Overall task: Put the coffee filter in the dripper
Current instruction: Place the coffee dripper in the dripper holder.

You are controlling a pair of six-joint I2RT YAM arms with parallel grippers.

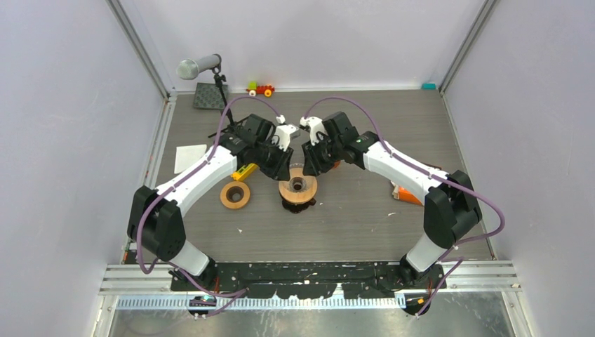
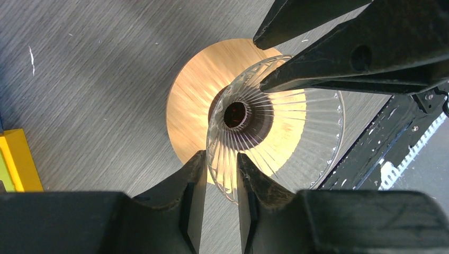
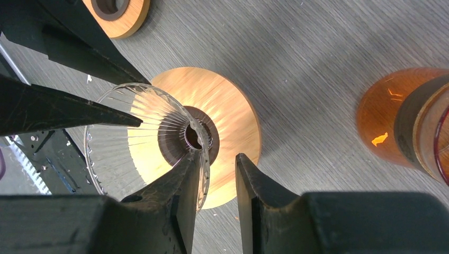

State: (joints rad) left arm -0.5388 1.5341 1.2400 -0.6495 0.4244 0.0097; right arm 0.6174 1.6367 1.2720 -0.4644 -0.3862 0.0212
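Top external view: two arms reach in from the near edge and meet over the dripper (image 1: 297, 185), which stands at the middle of the grey surface (image 1: 351, 232). The left gripper (image 1: 285, 174) and right gripper (image 1: 309, 170) flank its far side. A wooden ring (image 1: 235, 194) lies just left of the dripper. A white sheet (image 1: 189, 156) lies further left; whether it is the filter cannot be told. A microphone (image 1: 198, 67) and a small toy (image 1: 260, 89) stand at the far edge.

Left wrist view: the dripper (image 2: 296, 121) is a ribbed clear glass cone on a round wooden base (image 2: 190, 95). The left gripper (image 2: 221, 159) sits astride the cone's rim, one finger outside and one inside, a narrow gap between them. The glass fills that gap, so whether they pinch it cannot be told. The right gripper (image 2: 259, 62) enters from the upper right, its tips at the opposite rim. A yellow block (image 2: 18, 159) shows at the left edge.

Right wrist view: the right gripper (image 3: 218, 156) also sits astride the rim, fingers apart. One finger lies against the glass; bare base shows between the rim and the other. The left gripper (image 3: 144, 101) points in from the left. An amber jar (image 3: 392, 121) stands to the right, and the ring (image 3: 114, 13) sits at the top.
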